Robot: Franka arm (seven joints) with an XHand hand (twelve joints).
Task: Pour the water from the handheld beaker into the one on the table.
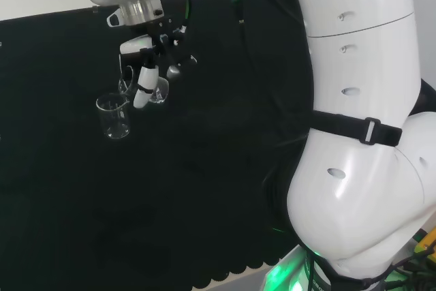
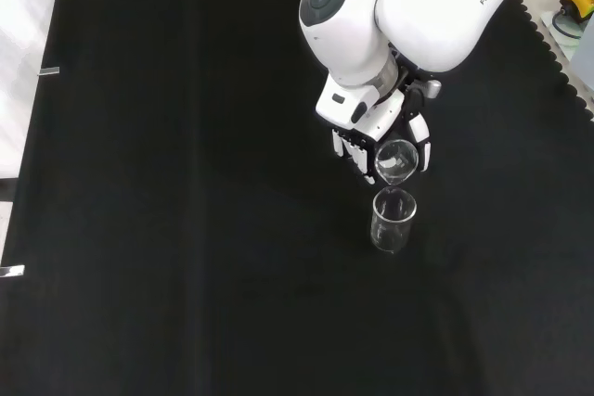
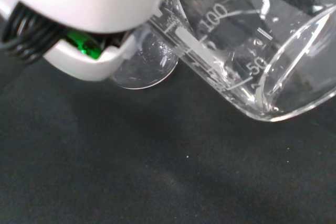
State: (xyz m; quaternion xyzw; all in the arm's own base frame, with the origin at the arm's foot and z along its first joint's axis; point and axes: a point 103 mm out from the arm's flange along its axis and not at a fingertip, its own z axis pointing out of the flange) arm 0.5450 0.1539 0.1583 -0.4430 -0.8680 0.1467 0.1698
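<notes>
Black-and-white fingers [image 1: 144,90] of the hand [image 2: 371,141] curl around a clear glass handheld beaker [image 2: 397,159], tipped over with its round mouth facing the front camera. Its smooth wall carries white graduation marks in the wrist view. Just below its lip in the front view stands the second beaker [image 2: 393,221], an upright clear cylinder with a small pouring spout, resting on the matte black cloth [image 2: 186,229]. Behind the hand rises the glossy white arm [image 2: 408,6].
</notes>
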